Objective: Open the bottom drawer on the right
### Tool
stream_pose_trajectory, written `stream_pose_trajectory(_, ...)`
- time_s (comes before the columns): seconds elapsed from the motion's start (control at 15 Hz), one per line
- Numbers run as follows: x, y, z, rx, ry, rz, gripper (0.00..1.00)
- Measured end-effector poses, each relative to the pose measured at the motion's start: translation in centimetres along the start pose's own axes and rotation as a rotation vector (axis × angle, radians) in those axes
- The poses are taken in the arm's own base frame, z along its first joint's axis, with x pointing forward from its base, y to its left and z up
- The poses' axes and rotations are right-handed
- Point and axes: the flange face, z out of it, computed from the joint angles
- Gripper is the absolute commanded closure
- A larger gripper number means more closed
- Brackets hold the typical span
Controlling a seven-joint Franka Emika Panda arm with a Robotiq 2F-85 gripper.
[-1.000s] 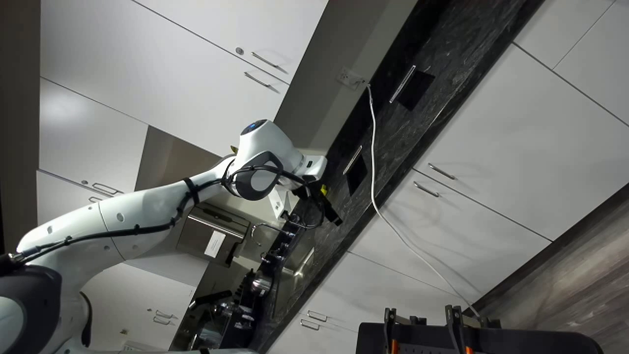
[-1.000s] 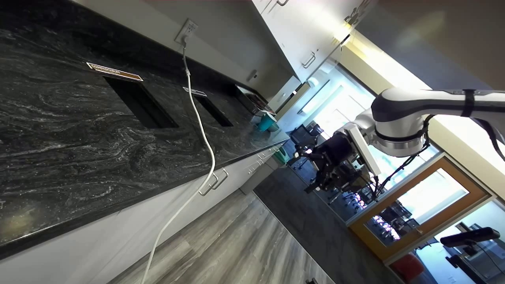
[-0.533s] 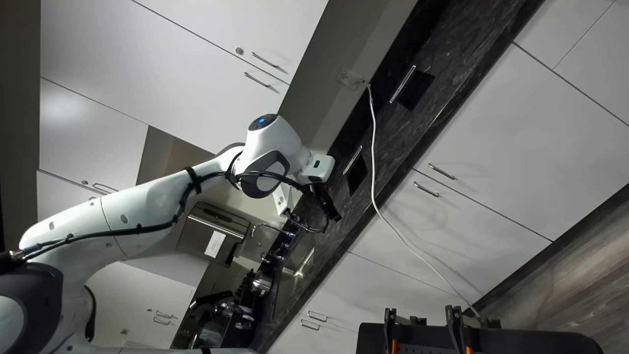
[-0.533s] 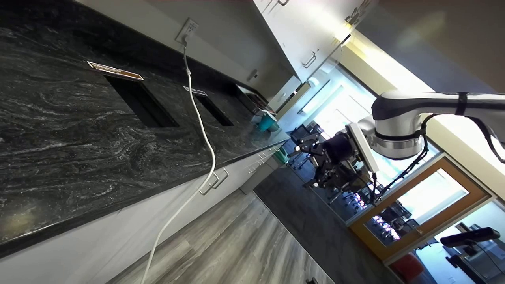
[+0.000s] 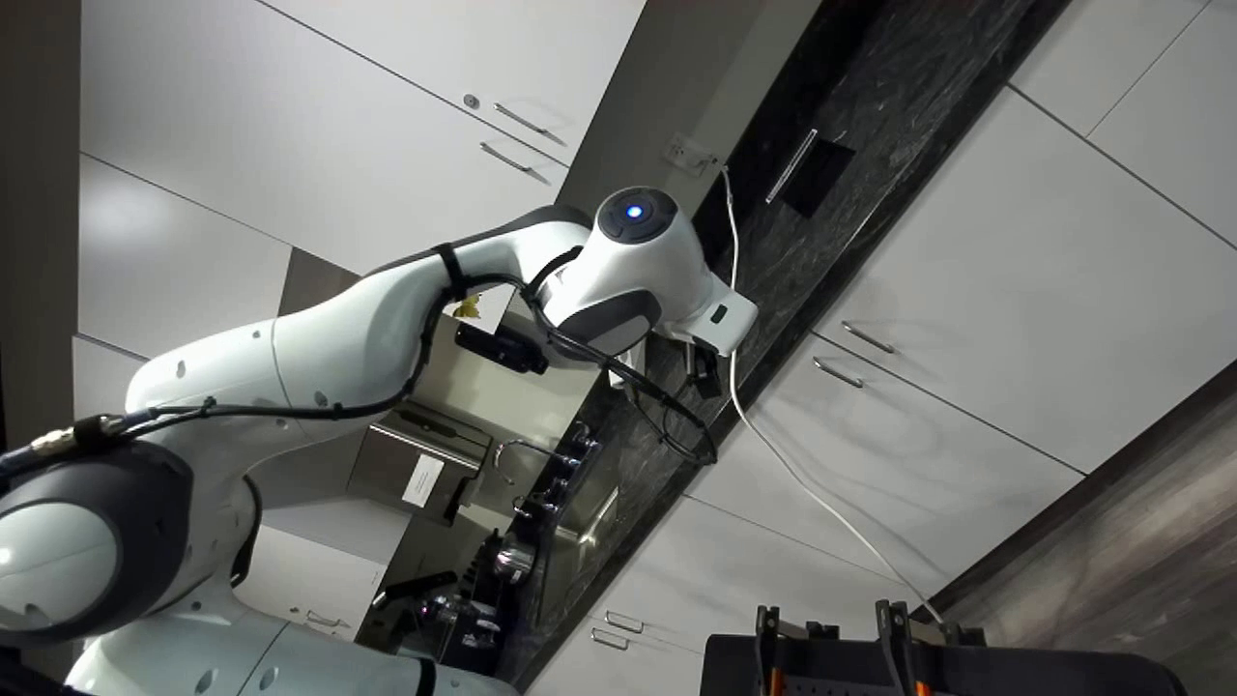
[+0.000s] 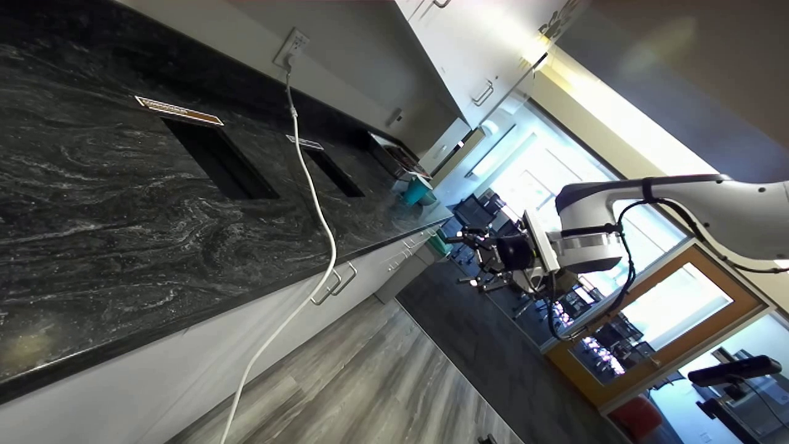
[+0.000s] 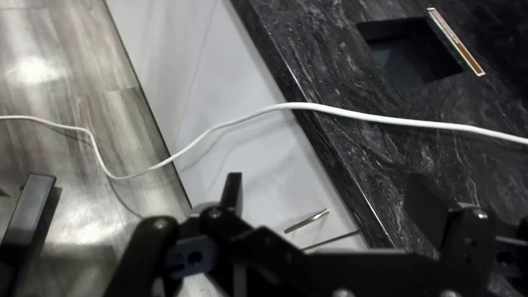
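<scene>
My gripper [image 7: 330,198] is open and empty in the wrist view, with fingers wide apart. A bar handle [image 7: 307,221] on a white cabinet front [image 7: 264,177] shows beyond and between the fingers, apart from them. In an exterior view the gripper [image 5: 705,372] is partly hidden by the wrist, over the counter near its front edge. Two neighbouring handles [image 5: 870,336] [image 5: 838,372] are on the shut white lower fronts right of it. In an exterior view the open gripper [image 6: 462,260] hangs right of the handles [image 6: 346,283]. I cannot tell which front is the bottom right drawer.
A white cable [image 7: 350,113] runs from the wall outlet [image 6: 291,48] across the dark counter [image 6: 154,246] and down past the cabinet fronts to the floor. The counter has rectangular openings [image 6: 219,160]. A black object with clamps [image 5: 1015,672] stands at the bottom right.
The arm and gripper have moved right in an exterior view, toward the counter's front edge and the handles. In an exterior view they have shifted slightly left. The gripper stays open.
</scene>
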Motion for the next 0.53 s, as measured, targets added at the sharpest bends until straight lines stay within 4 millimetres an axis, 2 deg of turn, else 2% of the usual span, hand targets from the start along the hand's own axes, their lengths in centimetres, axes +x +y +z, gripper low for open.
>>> stream_pose_trajectory(0.27,4.0,0.4,3.1,0.177,-0.064,0.188,0.0)
stream_pose_trajectory(0.53,8.1,2.2,6.5,0.358,-0.097,0.359,0.0)
